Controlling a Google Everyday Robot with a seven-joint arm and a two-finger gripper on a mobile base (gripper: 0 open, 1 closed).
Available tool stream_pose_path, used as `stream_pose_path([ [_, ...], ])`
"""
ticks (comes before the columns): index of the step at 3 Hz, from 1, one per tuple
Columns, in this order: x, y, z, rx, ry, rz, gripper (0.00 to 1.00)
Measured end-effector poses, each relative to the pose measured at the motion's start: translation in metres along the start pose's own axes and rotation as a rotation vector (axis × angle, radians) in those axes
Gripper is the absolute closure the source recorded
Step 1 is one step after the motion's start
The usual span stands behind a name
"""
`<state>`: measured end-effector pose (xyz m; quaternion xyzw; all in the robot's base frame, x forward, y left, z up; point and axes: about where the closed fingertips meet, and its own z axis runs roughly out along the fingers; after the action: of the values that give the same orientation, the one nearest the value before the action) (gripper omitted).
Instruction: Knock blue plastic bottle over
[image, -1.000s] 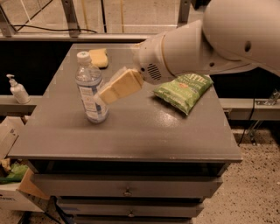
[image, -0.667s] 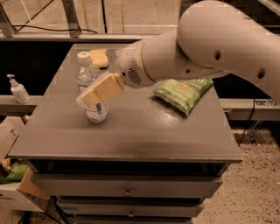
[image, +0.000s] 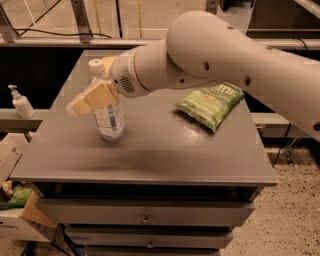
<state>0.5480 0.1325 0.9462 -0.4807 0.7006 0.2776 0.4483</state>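
The blue plastic bottle (image: 109, 116) is clear with a white cap and a pale blue-and-white label. It stands on the left part of the grey table (image: 150, 155), upright. My gripper (image: 86, 101) has tan fingers and lies across the front of the bottle's upper half, its tips pointing left past the bottle. My big white arm reaches in from the upper right and hides the table behind the bottle.
A green chip bag (image: 210, 104) lies flat on the right part of the table. A small white pump dispenser bottle (image: 20, 102) stands on a ledge to the left, off the table. Drawers sit under the tabletop. Cardboard boxes (image: 15, 210) are at the lower left.
My gripper has swept left, from the right of the bottle to across its upper half and past it. The bottle is still upright.
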Motion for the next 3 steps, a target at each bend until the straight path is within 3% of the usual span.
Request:
stream_pose_path([
  [1,0.0,-0.028,0.021,0.012,0.016,-0.013,0.0],
  [3,0.022,-0.111,0.05,0.066,0.08,0.0,0.0],
])
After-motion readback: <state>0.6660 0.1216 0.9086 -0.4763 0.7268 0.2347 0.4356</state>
